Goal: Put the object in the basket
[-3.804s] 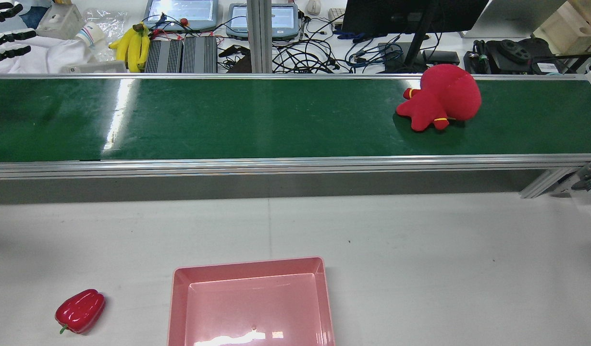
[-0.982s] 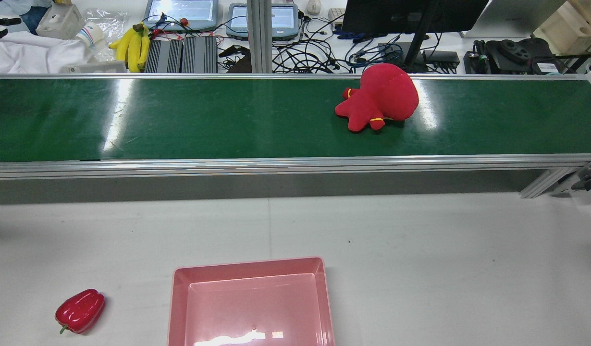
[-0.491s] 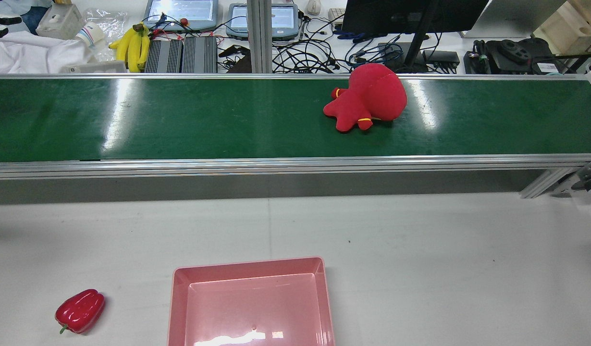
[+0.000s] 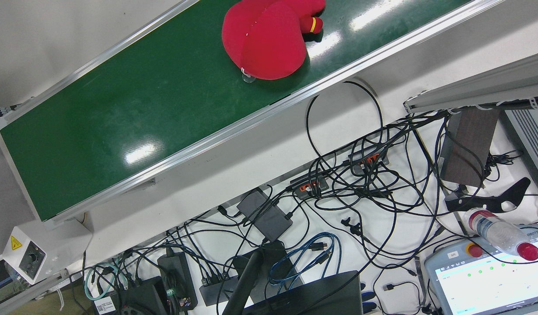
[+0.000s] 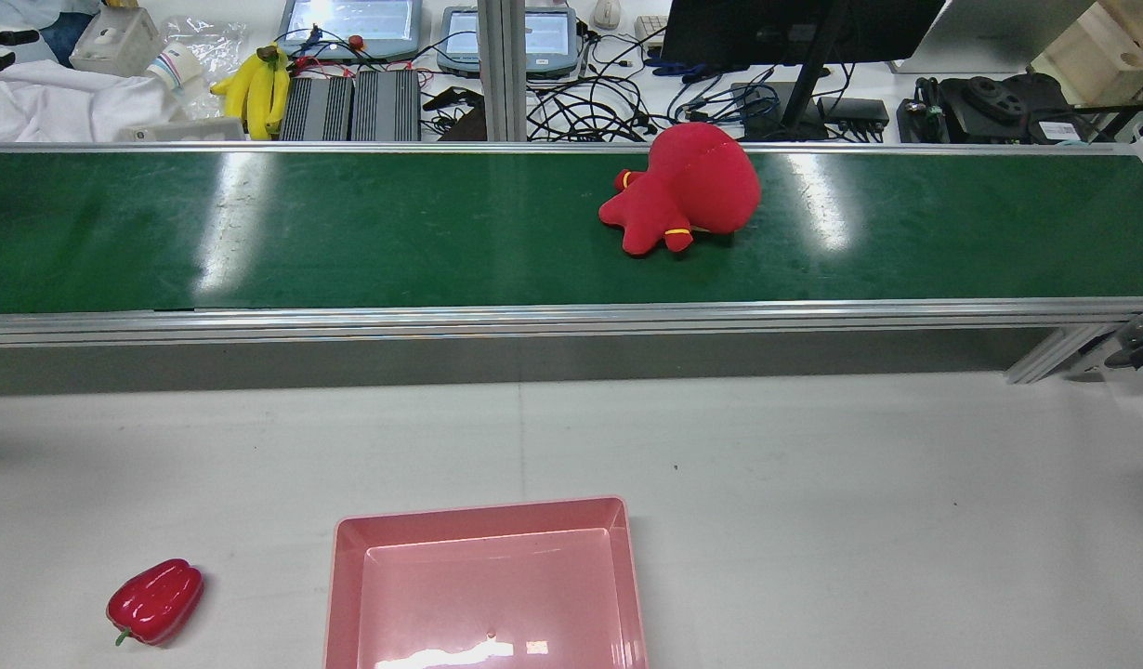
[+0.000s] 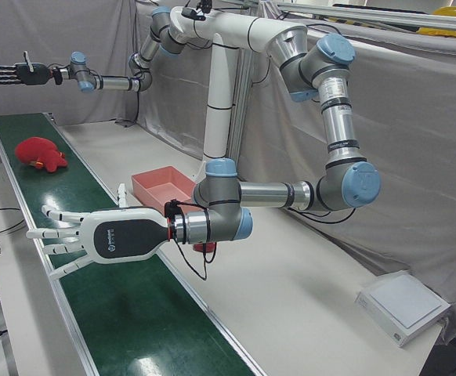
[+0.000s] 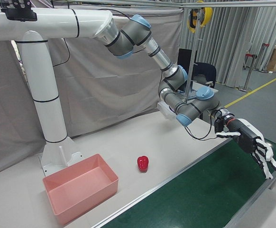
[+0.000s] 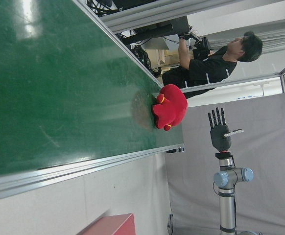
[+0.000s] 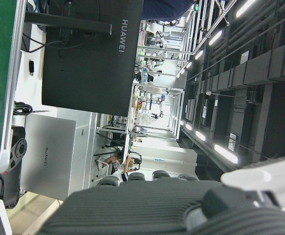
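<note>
A red plush toy (image 5: pixel 688 186) lies on the green conveyor belt (image 5: pixel 348 232), right of its middle; it also shows in the front view (image 4: pixel 264 39) and the left hand view (image 8: pixel 169 105). A pink basket (image 5: pixel 483 507) stands empty on the white table at the near edge. My left hand (image 6: pixel 95 235), white, is open with its fingers spread over the belt's left end, far from the toy. Only its fingertips (image 5: pixel 0 37) show in the rear view. My right hand (image 6: pixel 12 73), black, is open and raised high beyond the belt's other end, holding nothing.
A red bell pepper (image 5: pixel 155 599) lies on the table left of the basket. Behind the belt are bananas (image 5: pixel 256 88), screens, a monitor and tangled cables. A person (image 8: pixel 211 63) stands beyond the belt's far side.
The plush toy has ridden the belt to the left in the rear view. The left hand's fingertips have drawn back toward that view's top left corner.
</note>
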